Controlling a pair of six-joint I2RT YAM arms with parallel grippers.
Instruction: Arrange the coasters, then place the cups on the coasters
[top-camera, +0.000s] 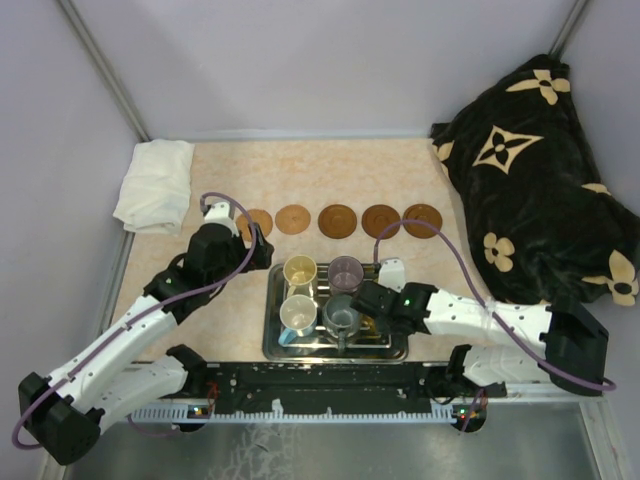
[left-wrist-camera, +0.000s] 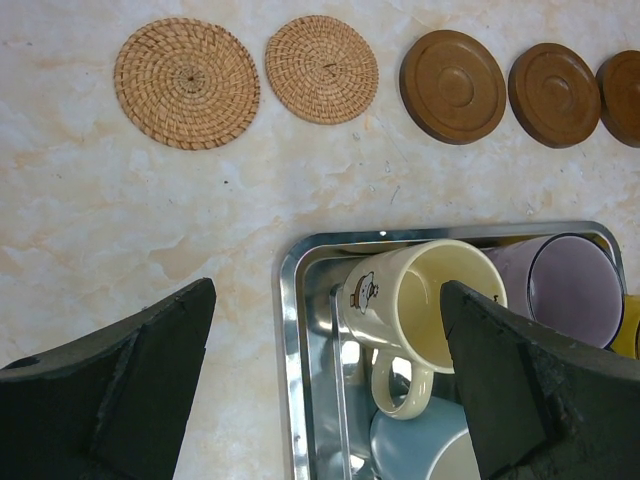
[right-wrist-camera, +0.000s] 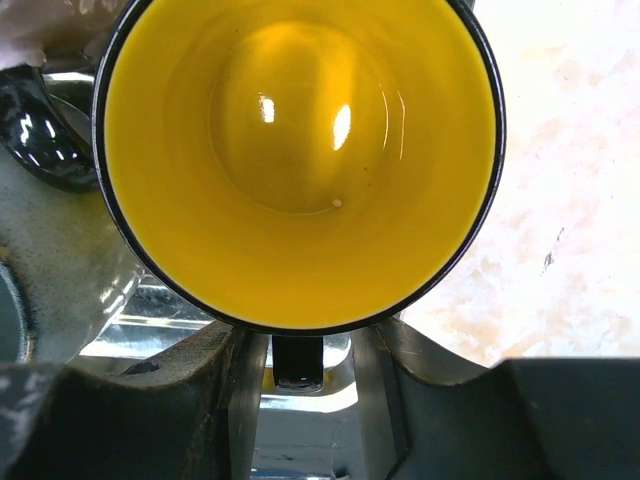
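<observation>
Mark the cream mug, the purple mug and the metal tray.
cream mug (left-wrist-camera: 425, 300), left wrist view, on its inner wall.
purple mug (left-wrist-camera: 572, 285), left wrist view, on its inside.
metal tray (left-wrist-camera: 290, 360), left wrist view, on its left rim.

table (top-camera: 300, 165): you see a pale speckled top | coasters (top-camera: 337, 220): five in a row | metal tray (top-camera: 268, 335): just in front of them | white cloth (top-camera: 155, 185): far left | black flowered cloth (top-camera: 530, 200): right, maybe overhanging
</observation>
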